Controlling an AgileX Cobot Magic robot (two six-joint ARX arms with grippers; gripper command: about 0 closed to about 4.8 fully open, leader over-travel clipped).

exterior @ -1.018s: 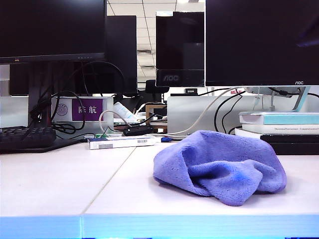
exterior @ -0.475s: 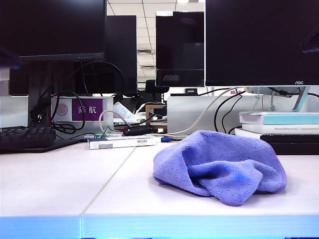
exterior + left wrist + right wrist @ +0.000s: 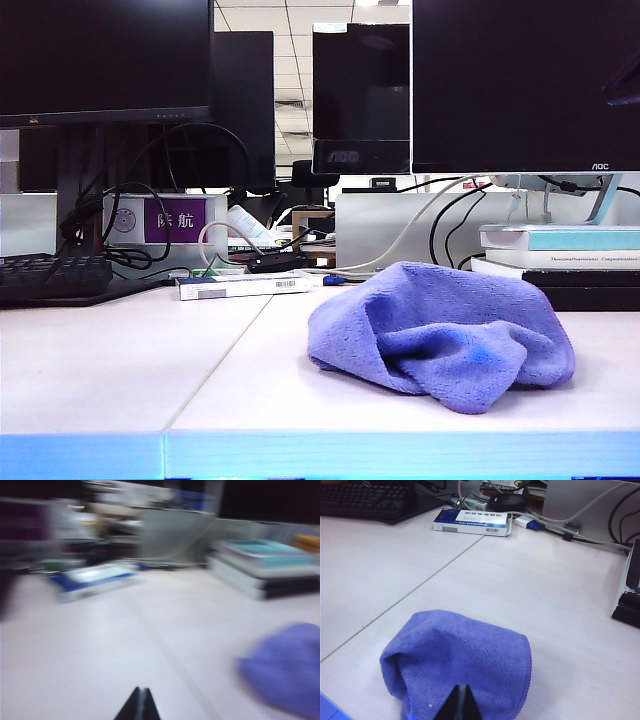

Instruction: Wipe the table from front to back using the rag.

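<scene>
Rag (image 3: 440,335), rumpled, loose near table (image 3: 120,370) front edge, likely staged for wiping toward the back; right hand (image 3: 459,703) pinched shut, empty, held high, short of it; left hand (image 3: 139,705) shut, empty, over bare table.

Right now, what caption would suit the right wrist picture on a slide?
Shut right pincer poised high, short of a rumpled purple rag on the white table, wiping not yet begun.

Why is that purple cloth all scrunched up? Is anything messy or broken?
Nothing is broken or spilled. The rag just lies rumpled in a heap on the table, not flat. Both grippers, left and right, are shut and hold nothing.
</scene>
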